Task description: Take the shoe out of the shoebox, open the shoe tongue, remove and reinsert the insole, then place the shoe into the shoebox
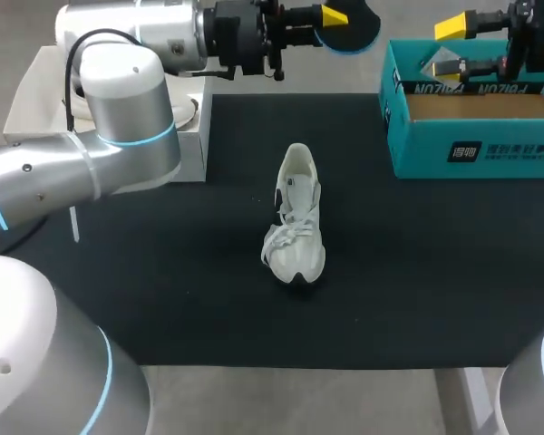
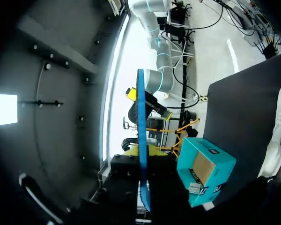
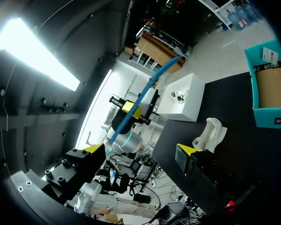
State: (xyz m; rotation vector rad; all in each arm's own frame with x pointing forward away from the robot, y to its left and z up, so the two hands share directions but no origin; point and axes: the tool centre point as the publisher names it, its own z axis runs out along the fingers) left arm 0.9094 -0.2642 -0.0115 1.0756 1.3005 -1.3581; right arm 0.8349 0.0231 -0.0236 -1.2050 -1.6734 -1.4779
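Observation:
A white laced shoe (image 1: 295, 222) lies on the black mat, toe toward me. The teal shoebox (image 1: 471, 118) stands open at the far right, showing its brown floor. Beyond the mat's far edge, my left gripper (image 1: 337, 22) is shut on the blue insole (image 1: 354, 32). In the left wrist view the insole (image 2: 141, 140) runs edge-on out from between the yellow tips of that gripper (image 2: 143, 152). My right gripper (image 1: 453, 45) hovers over the box's far wall, open and empty. In the right wrist view its fingers (image 3: 140, 150) spread wide, facing the insole (image 3: 145, 96), with the shoe (image 3: 208, 133) and box (image 3: 271, 93) beyond.
A white box (image 1: 36, 91) stands at the far left of the table under my left arm. The black mat (image 1: 435, 290) covers the table in front of the shoe and the shoebox.

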